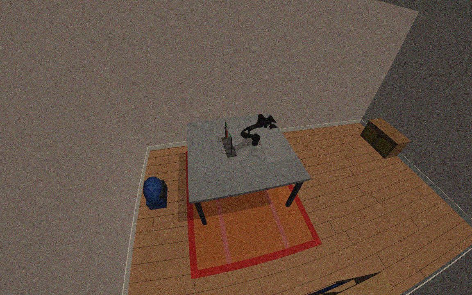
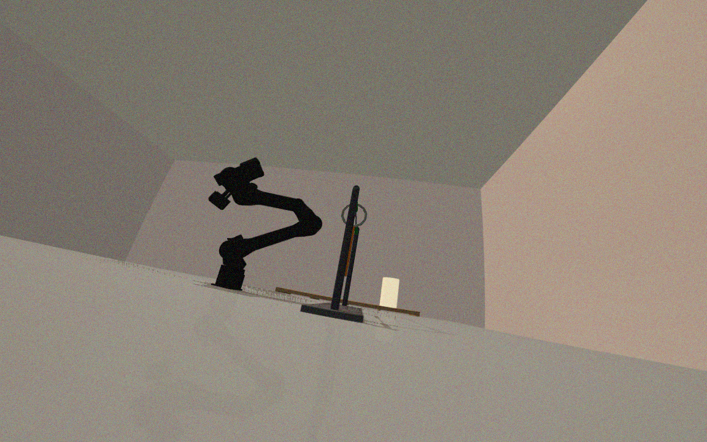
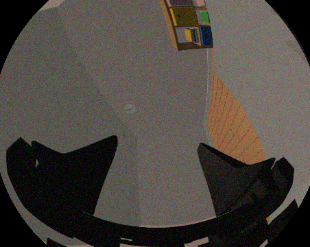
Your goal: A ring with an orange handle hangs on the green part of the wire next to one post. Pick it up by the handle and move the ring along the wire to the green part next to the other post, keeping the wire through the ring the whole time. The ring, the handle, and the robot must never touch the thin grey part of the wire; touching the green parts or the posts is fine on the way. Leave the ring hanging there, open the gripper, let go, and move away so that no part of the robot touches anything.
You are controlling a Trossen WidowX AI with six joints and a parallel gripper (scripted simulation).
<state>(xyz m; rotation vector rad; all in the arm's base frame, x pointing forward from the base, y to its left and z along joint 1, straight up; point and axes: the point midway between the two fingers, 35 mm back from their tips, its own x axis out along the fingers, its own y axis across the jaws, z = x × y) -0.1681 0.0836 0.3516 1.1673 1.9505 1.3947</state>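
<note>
The ring (image 2: 366,215) hangs high near a post top in the exterior view. Its orange handle (image 1: 226,134) (image 2: 350,253) points down beside the back post (image 1: 225,130) in the top view. The other post (image 1: 231,146) stands nearer that camera; both rise from a dark base (image 1: 226,146) (image 2: 317,309). A green wire part (image 1: 230,135) shows near this nearer post's top. The thin grey wire is too small to make out. My gripper (image 1: 275,123) (image 3: 159,144) is open and empty, raised well away from the ring, on the arm's far side from the posts. No ring shows in the wrist view.
The arm base (image 1: 255,139) (image 2: 229,277) stands on the grey table (image 1: 245,175) beside the wire stand. The arm's elbow (image 2: 309,224) bends toward the posts, with a gap between. Walls, floor and a shelf (image 3: 186,17) lie beyond the gripper in the wrist view.
</note>
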